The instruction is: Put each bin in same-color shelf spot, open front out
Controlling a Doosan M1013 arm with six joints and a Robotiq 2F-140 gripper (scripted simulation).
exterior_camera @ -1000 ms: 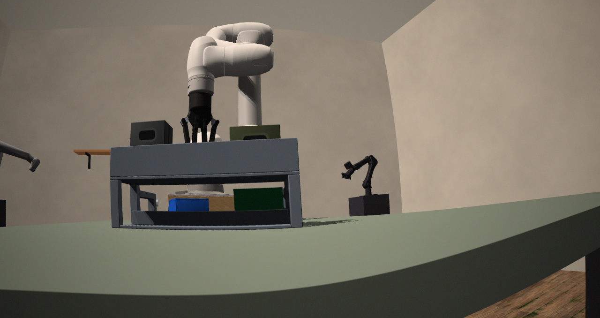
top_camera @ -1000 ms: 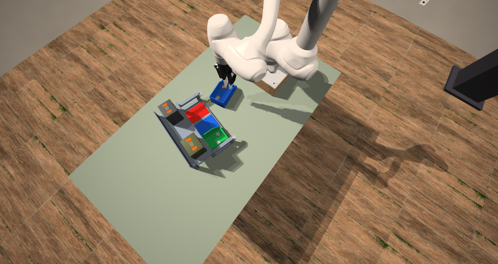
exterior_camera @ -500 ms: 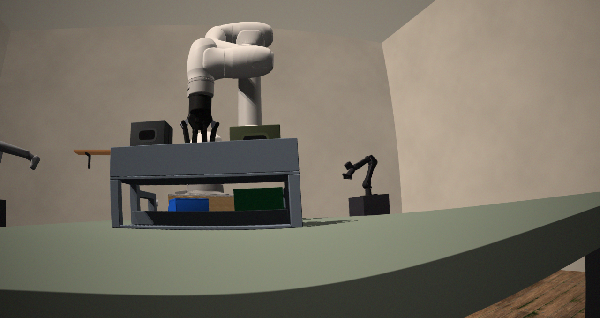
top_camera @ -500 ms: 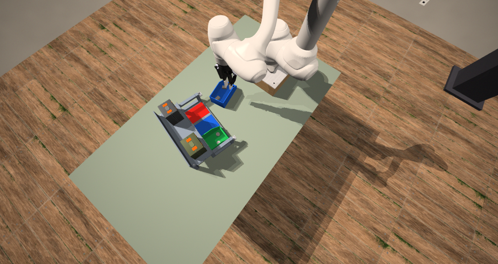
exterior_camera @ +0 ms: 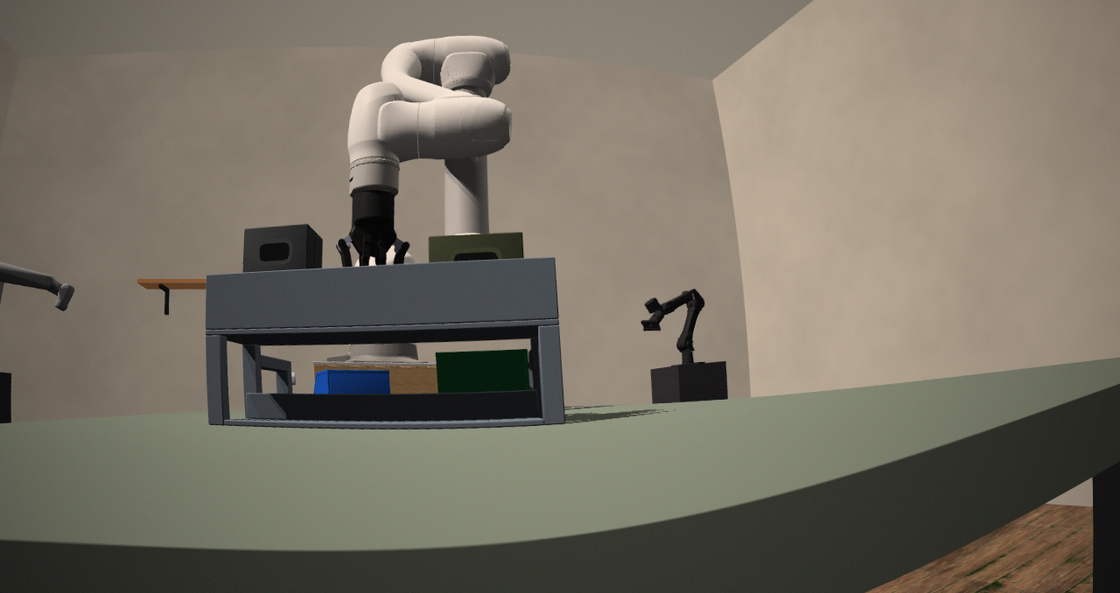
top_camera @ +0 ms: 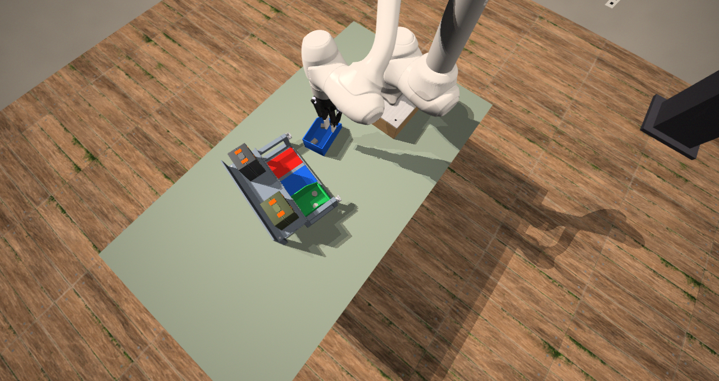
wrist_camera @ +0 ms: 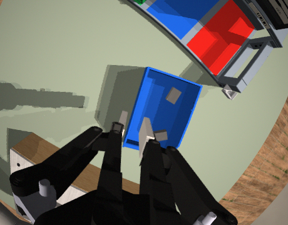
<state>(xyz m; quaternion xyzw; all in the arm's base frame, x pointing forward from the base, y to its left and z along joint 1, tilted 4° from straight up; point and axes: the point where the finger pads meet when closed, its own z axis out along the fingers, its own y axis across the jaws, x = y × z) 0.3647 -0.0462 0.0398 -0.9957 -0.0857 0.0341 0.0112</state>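
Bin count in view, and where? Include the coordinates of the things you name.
2. Blue bin (top_camera: pixel 327 139) (exterior_camera: pixel 356 382) (wrist_camera: pixel 158 85): on the table (top_camera: pixel 210 288) (exterior_camera: pixel 470 488) (wrist_camera: pixel 62 47), beside the shelf (top_camera: pixel 251 202) (exterior_camera: pixel 383 296) (wrist_camera: pixel 256 64). Green bin (top_camera: pixel 303 198) (exterior_camera: pixel 482 371) (wrist_camera: pixel 139 1): in the shelf, next to the blue mark (top_camera: pixel 297 179) (wrist_camera: pixel 178 25). Another could be hidden behind the arm (top_camera: pixel 346 89) (exterior_camera: pixel 446 128).

White robot arm (top_camera: pixel 351 84) (exterior_camera: pixel 426 123) with smooth, rounded joint housings and thick tube-like links. Thin seam lines ring the housings, and a narrow ridged band circles the wrist just above the gripper. The gripper (top_camera: pixel 330 124) (exterior_camera: pixel 374 263) (wrist_camera: pixel 133 123) is matte black, with a cylindrical body and slim, angular linkage bars joined by round pivots. It has 2 fingers ending in flat, pale grey rectangular pads (wrist_camera: pixel 146 134). Close up, 2 light grey cylindrical pegs show near the outer linkages.
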